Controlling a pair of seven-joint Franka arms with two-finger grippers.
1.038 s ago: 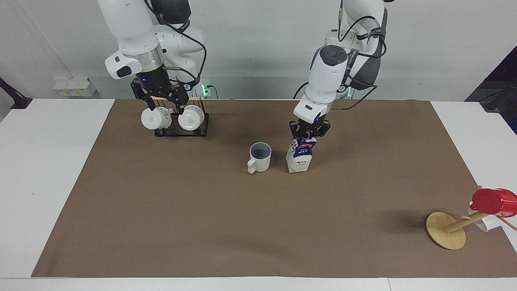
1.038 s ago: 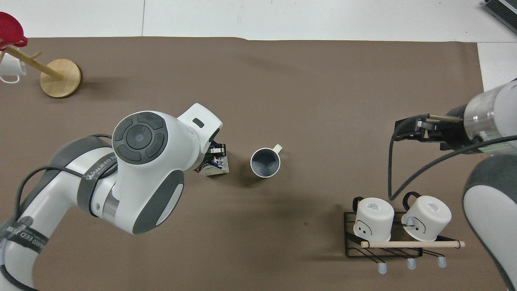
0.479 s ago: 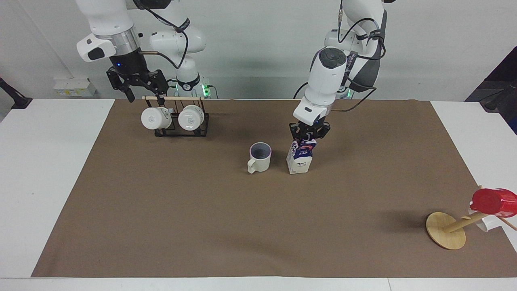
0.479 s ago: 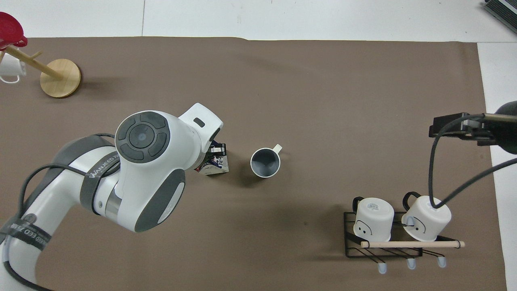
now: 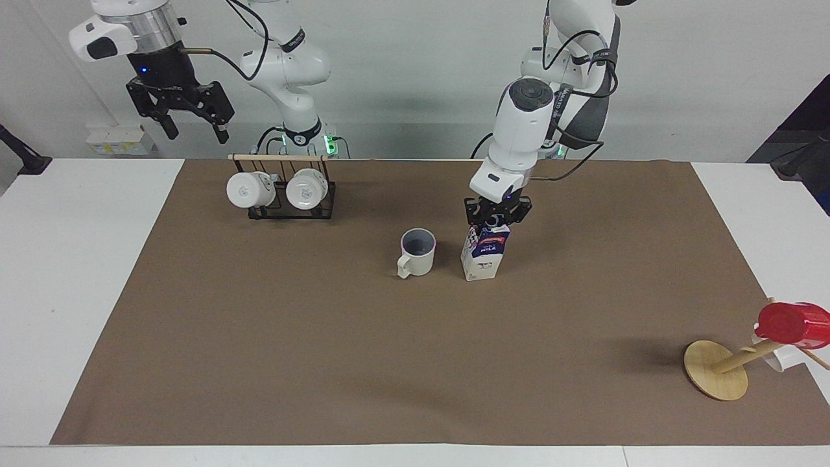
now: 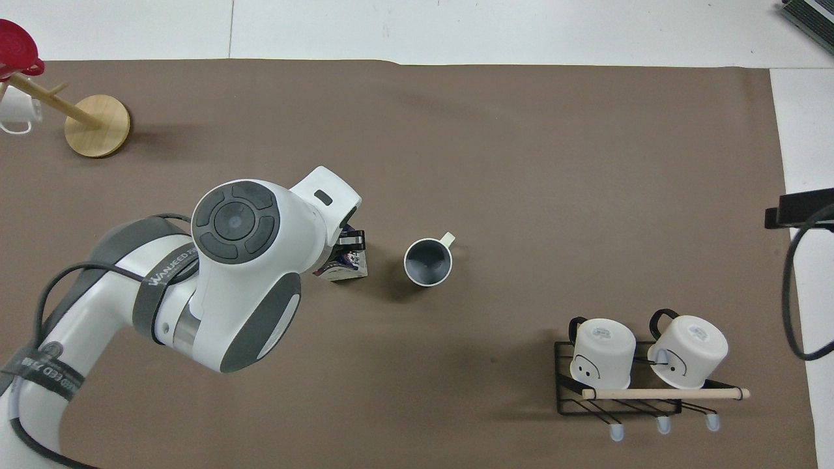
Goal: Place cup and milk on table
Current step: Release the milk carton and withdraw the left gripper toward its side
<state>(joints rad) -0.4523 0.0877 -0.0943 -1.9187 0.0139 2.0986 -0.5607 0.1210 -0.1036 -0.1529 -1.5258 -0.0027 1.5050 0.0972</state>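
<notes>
The cup [image 5: 417, 251] stands upright on the table's brown sheet [image 5: 324, 357] near its middle, handle pointing away from the robots; it also shows in the overhead view [image 6: 427, 262]. The milk [image 5: 485, 254] stands upright on the sheet beside the cup, toward the left arm's end. My left gripper [image 5: 497, 219] is straight above the carton, opening at its gable top. In the overhead view the left arm hides most of the milk [image 6: 345, 267]. My right gripper [image 5: 192, 126] is open and empty, raised high above the table at the right arm's end.
A black wire rack [image 5: 324, 201] holding two white mugs [image 5: 246, 189] stands near the robots at the right arm's end. An upright wooden stand [image 5: 716, 370] carrying a red cup [image 5: 792, 323] sits at the left arm's end, farthest from the robots.
My right gripper rose from the mug rack, up and toward the right arm's end. The milk stayed upright under my left gripper.
</notes>
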